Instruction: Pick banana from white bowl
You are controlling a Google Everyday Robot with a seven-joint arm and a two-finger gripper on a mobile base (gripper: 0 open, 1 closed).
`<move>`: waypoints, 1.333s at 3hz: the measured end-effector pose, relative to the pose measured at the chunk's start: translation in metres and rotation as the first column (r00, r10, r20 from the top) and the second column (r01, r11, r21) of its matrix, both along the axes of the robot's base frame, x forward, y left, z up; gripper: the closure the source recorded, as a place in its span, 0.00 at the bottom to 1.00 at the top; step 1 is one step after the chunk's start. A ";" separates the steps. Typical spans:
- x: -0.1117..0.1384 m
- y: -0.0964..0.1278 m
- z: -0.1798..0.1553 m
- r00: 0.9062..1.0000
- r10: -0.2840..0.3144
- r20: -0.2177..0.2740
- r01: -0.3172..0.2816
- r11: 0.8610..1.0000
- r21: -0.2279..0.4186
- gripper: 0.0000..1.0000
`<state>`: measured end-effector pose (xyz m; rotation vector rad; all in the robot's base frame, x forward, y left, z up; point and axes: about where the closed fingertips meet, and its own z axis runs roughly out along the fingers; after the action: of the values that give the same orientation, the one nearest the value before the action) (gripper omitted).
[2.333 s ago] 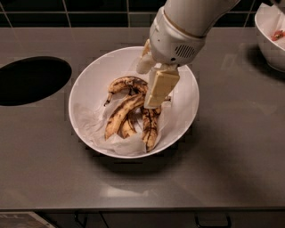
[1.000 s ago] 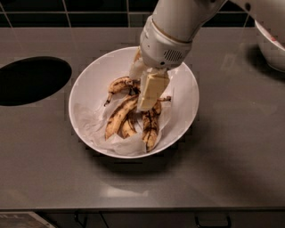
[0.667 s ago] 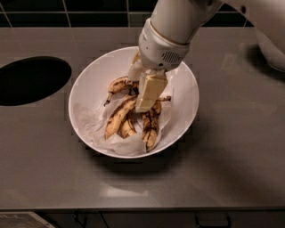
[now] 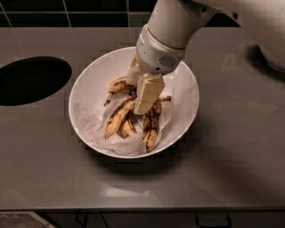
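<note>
Grey counter (image 4: 231,147) runs below a strip of dark tiles (image 4: 89,11), and the white bowl (image 4: 79,91) sits at its middle. Left of the bowl, a dark round hole (image 4: 31,80) opens in the counter.

Crumpled white paper (image 4: 95,129) lines the bowl, bunched most along its left and front wall. On the paper lie several overripe bananas. The banana (image 4: 119,116) I am after is the long yellow-tan one, speckled brown, lying on a slant left of the bowl's centre, with its lower end toward the front-left wall and its upper end running under my gripper. A short stub (image 4: 129,128) lies just beside it on the right. A darker, blackened banana (image 4: 150,129) lies right of centre, pointing toward the front rim. Another curved one (image 4: 118,84) sits toward the back-left, its thin stem aimed at the left wall.

My gripper (image 4: 141,95) is down inside the bowl, over its centre and just above the upper ends of the bananas, with my arm (image 4: 171,26) coming in from over the back-right rim. The gripper is part open, not closed on anything.
</note>
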<state>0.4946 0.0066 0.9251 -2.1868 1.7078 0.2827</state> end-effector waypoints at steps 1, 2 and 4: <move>0.001 0.002 -0.004 1.000 0.004 -0.007 -0.004 1.000 0.000 0.37; 0.002 0.005 -0.011 1.000 0.009 -0.016 -0.009 1.000 0.002 0.37; 0.004 0.009 -0.026 0.999 0.014 -0.040 -0.014 1.000 0.004 0.37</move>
<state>0.4982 0.0160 0.8987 -2.2053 1.7122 0.3345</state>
